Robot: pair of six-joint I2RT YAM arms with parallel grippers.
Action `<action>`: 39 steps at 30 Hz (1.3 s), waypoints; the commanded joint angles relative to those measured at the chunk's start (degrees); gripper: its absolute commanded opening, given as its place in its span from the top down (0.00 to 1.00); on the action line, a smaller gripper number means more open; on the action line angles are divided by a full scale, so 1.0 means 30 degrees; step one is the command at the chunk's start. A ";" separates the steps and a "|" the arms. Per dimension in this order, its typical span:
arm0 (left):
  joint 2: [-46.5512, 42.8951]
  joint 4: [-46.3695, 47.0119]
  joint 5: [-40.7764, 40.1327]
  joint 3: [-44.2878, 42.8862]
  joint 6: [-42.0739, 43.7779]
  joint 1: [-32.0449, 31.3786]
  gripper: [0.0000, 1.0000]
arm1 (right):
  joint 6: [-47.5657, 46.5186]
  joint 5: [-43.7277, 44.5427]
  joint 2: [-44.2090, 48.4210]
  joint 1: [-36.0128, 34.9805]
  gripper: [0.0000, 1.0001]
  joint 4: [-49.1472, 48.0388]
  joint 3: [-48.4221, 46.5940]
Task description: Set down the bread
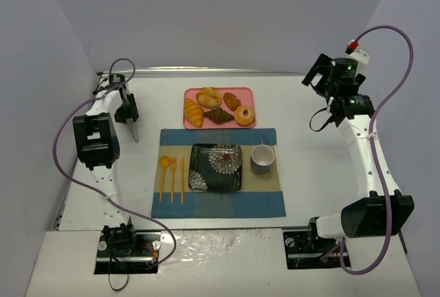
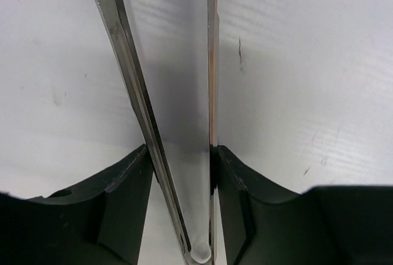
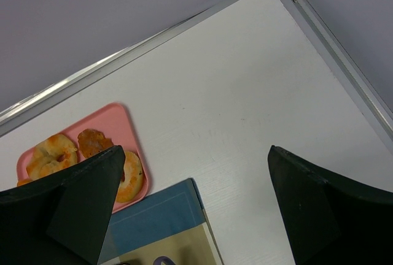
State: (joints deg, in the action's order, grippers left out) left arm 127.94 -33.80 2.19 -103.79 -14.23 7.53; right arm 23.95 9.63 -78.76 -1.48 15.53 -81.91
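The bread (image 1: 244, 115) is a small ring-shaped bun with a golden crust, lying at the right end of the pink tray (image 1: 188, 93). In the right wrist view the bread (image 3: 130, 176) is half hidden behind a finger. My left gripper (image 1: 127, 113) is at the table's left side, far from the tray, shut on metal tongs (image 1: 132, 130) that point toward the near edge. The left wrist view shows my left gripper (image 2: 181, 154) with both fingers pressed against the two arms of the tongs (image 2: 136, 87). My right gripper (image 1: 315, 77) hangs open and empty at the back right; it (image 3: 195, 154) is high above bare table.
On the tray are also a croissant (image 1: 193, 112), a round roll (image 1: 208, 97), a dark pastry (image 1: 218, 115) and a brown roll (image 1: 232, 100). A blue placemat (image 1: 218, 204) carries a dark floral plate (image 1: 216, 167), a purple cup (image 1: 262, 159) and orange cutlery (image 1: 172, 171).
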 commanded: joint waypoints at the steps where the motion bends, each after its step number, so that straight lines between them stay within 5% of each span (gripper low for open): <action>1: -0.4326 -0.0071 0.0188 -0.0106 0.1104 -0.0021 0.61 | -0.0125 -0.0134 0.1299 0.0111 0.00 -0.1311 0.0211; 17: -1.1656 -0.0973 0.3572 0.1664 -0.0956 -0.1269 0.60 | -0.0471 0.0793 0.1991 0.0169 0.00 -0.1340 0.0942; 31: -1.3317 -0.2999 0.5342 0.3101 -0.1697 -0.8746 0.57 | -0.0507 0.0007 0.1179 0.0175 0.00 -0.1457 0.1174; 39: -1.2695 -0.2787 0.7399 0.3394 -0.4130 -1.0189 0.60 | -0.0454 -0.0179 0.1190 0.0199 0.00 -0.1531 0.1417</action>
State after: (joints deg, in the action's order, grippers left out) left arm 91.33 -43.56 21.22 -92.15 -21.73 -22.10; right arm 23.31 9.52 -75.39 -1.15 14.56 -77.86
